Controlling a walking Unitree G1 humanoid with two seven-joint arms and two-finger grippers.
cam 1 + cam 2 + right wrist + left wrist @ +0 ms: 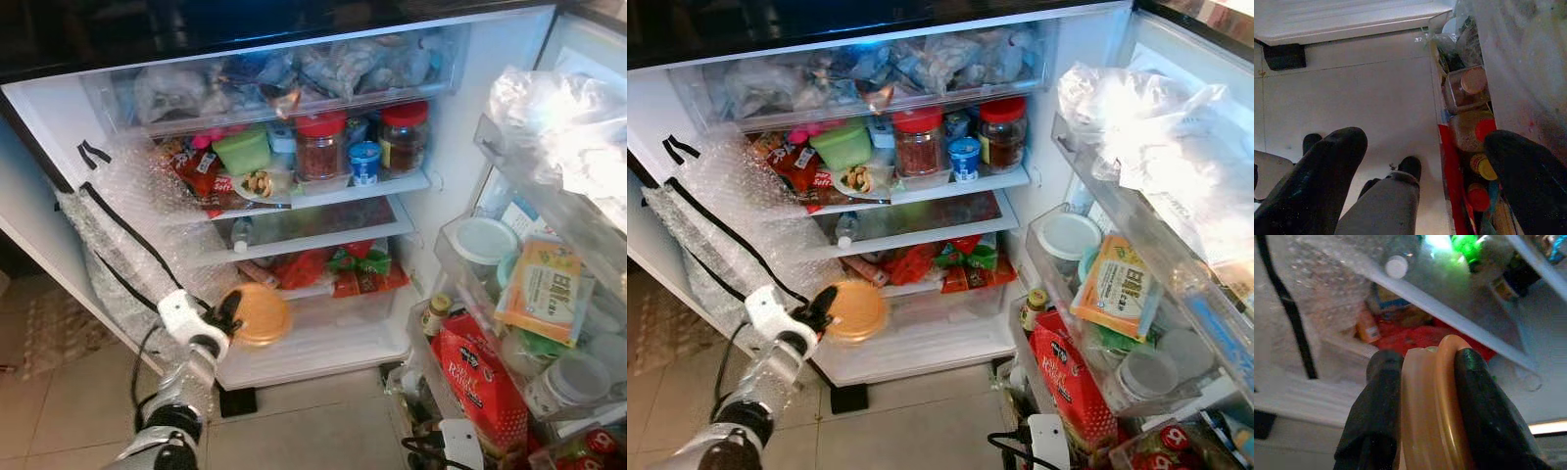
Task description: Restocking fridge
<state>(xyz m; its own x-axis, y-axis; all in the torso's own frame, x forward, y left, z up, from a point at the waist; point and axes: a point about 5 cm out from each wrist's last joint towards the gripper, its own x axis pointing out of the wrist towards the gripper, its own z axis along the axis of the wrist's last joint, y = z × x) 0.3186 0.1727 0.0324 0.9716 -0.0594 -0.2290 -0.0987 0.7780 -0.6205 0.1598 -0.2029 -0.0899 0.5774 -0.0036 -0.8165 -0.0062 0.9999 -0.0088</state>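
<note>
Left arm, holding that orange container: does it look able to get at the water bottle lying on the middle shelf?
Probably not as things stand. The left gripper is shut on the orange container, so its fingers aren't free. The water bottle lies higher, on the glass shelf, with open space in front of it.

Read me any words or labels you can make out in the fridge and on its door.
"BE": orange packet in the door shelf; the rest is too blurred to read.
Red bag lower in the door: white script, illegible.
Red-lidded jars and red snack packets on the shelf: labels too small to read.
</note>
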